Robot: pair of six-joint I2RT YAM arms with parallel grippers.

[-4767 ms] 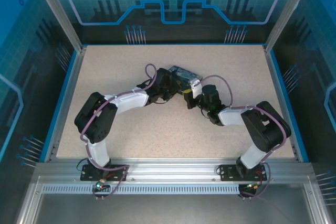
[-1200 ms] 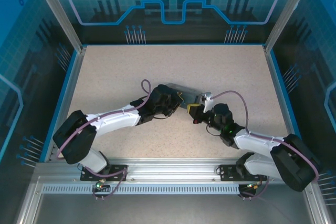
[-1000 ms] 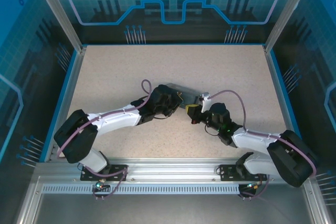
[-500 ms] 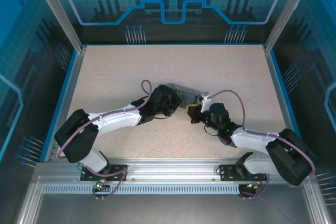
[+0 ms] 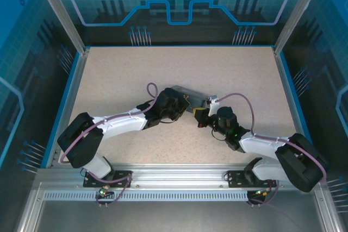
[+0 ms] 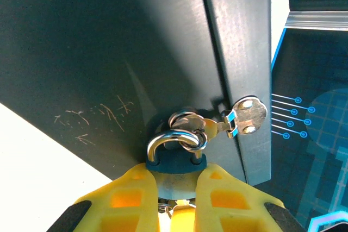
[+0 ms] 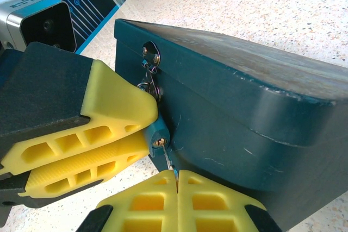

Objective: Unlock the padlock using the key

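The left gripper point(image 6: 177, 173) is hiding most of the padlock point(image 6: 174, 159), while the right gripper point(image 7: 177, 176) is covering most of the key point(image 7: 167, 158).

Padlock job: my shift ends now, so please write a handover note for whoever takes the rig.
Left gripper: shut on the padlock body, which hangs at the box front.
Right gripper: shut on the key, tip at the keyhole.
Done: lock steadied, key lined up.
Left: seat the key, turn it, free the shackle, now closed through the hasp ring.
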